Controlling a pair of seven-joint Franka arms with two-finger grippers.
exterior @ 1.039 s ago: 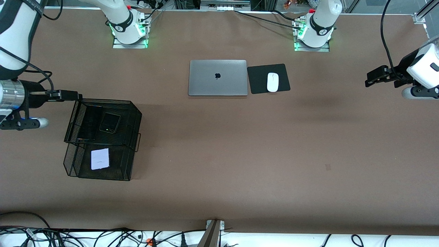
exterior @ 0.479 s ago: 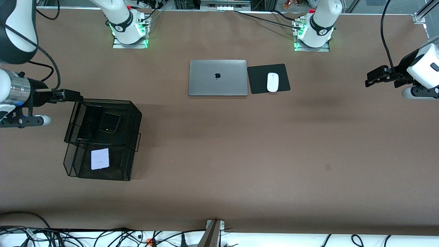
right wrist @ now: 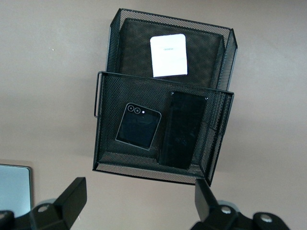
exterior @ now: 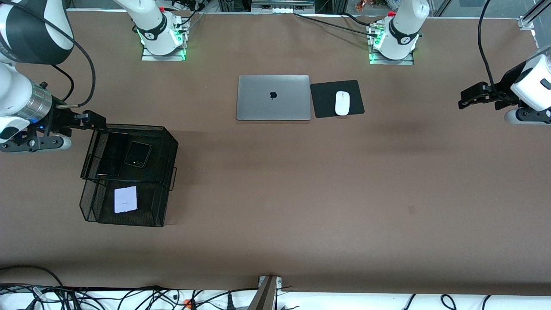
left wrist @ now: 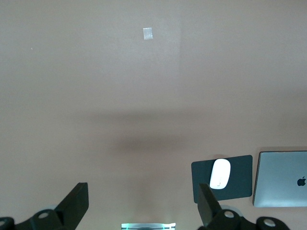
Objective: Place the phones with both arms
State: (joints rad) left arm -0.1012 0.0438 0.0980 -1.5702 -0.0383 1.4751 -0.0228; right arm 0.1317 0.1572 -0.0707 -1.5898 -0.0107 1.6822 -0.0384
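Black wire-mesh two-tier tray (exterior: 163, 142): upper tier holds long glossy black slab phone (right wrist: 183, 128) beside squarish black phone (right wrist: 138, 126); lower tier, squarish lavender-white phone (right wrist: 168, 55). Right gripper (right wrist: 139, 196) above tray edge, left gripper (left wrist: 141, 203) over bare brown surface (exterior: 301, 181); fingers spread.

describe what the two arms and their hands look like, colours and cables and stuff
Both arms are glossy white with black joint bands. The right arm has a silver wrist ring with a blue light and looping black cables; its hand is black with two fingers. The left hand is black too, with a black cable overhead. Both bases glow green.
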